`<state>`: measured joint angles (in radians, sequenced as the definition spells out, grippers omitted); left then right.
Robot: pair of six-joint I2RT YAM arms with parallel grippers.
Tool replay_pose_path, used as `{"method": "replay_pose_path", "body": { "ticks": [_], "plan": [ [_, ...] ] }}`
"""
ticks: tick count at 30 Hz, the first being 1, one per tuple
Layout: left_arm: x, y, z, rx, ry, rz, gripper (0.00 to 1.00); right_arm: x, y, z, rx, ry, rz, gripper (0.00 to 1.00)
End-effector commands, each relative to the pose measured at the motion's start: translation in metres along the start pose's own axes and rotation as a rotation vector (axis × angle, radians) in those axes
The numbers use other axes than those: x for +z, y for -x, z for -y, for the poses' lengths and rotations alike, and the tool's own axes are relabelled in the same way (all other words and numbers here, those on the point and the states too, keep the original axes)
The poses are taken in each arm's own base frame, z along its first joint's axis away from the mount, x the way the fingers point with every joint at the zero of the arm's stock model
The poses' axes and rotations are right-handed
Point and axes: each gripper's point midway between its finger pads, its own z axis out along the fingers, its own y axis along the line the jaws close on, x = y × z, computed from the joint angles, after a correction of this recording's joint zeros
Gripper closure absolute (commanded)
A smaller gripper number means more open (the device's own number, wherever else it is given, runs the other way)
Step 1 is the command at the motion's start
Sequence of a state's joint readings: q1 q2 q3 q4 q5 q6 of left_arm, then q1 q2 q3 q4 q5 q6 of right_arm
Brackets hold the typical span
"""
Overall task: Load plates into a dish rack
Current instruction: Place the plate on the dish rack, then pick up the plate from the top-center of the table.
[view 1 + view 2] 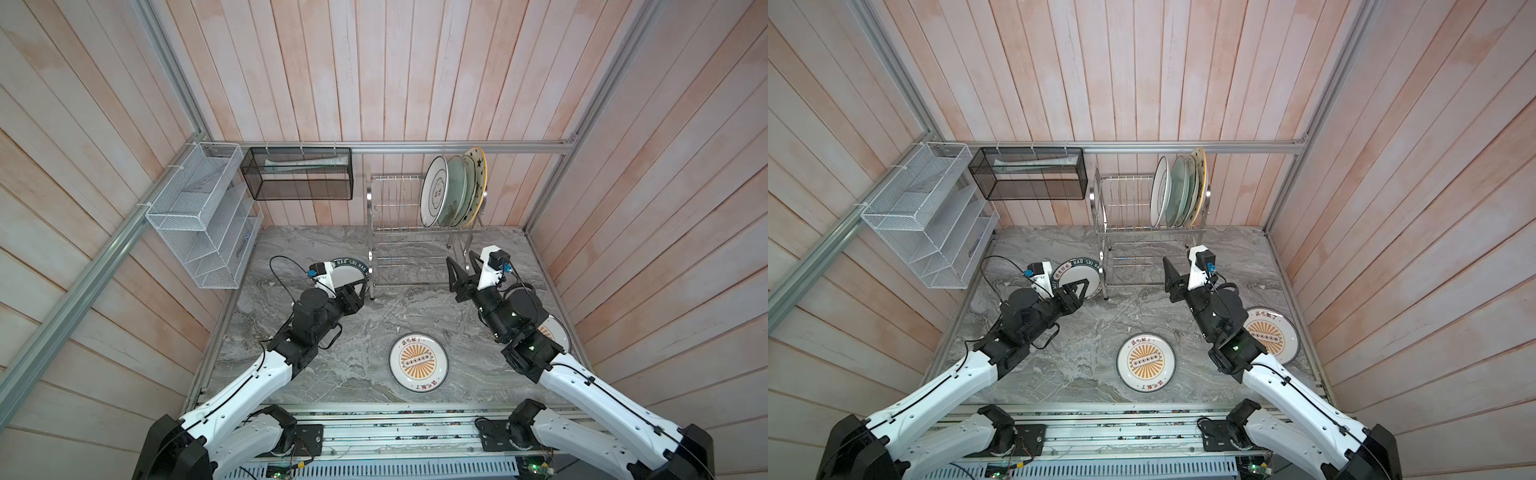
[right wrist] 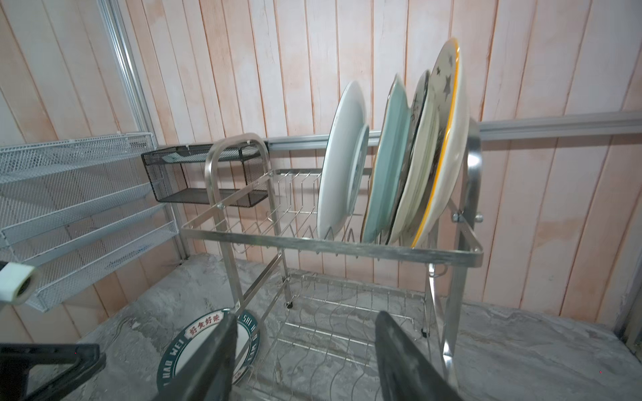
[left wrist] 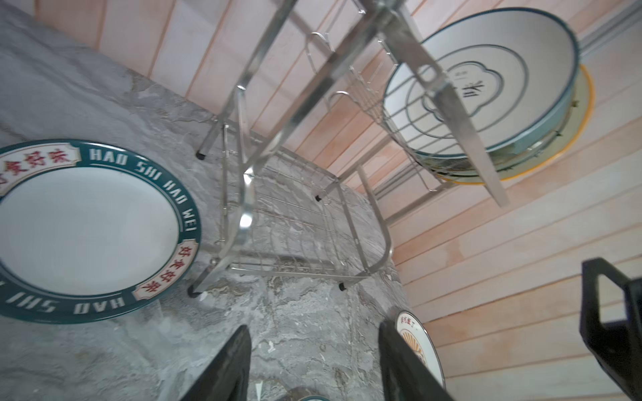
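Grey marble tabletop [image 1: 399, 316], pink plank walls: loading part done, both my grippers empty.
Green-lettered plate [image 3: 90, 229] lies flat just left of my left gripper [image 3: 314, 328], beside the dish rack [image 2: 330, 244] foot; my left arm is nearer. Right gripper [image 2: 305, 316], also spread wide, faces the rack. Count: seven plates, with four racked plates [image 2: 389, 163] upright and three flat, including two sunburst plates [image 1: 418, 362].
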<state>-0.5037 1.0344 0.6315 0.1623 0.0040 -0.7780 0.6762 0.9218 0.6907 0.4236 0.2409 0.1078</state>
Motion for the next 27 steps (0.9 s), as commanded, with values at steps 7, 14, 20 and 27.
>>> {"method": "replay_pose_path", "body": {
  "ticks": [7, 14, 20, 27],
  "plan": [
    [-0.013, -0.005, -0.104, -0.272, 0.238, -0.003, 0.4, 0.015, -0.065, -0.009, 0.074, 0.041, -0.201, 0.39],
    [-0.005, -0.021, -0.157, -0.368, 0.336, -0.092, 0.4, 0.022, -0.085, -0.014, 0.096, 0.056, -0.267, 0.42],
    [0.013, -0.03, -0.183, -0.359, 0.4, -0.181, 0.41, 0.022, -0.094, -0.013, 0.089, 0.049, -0.299, 0.43],
    [0.027, -0.031, -0.204, -0.364, 0.423, -0.21, 0.4, 0.019, -0.095, -0.012, 0.08, 0.046, -0.309, 0.44]
  ]
}}
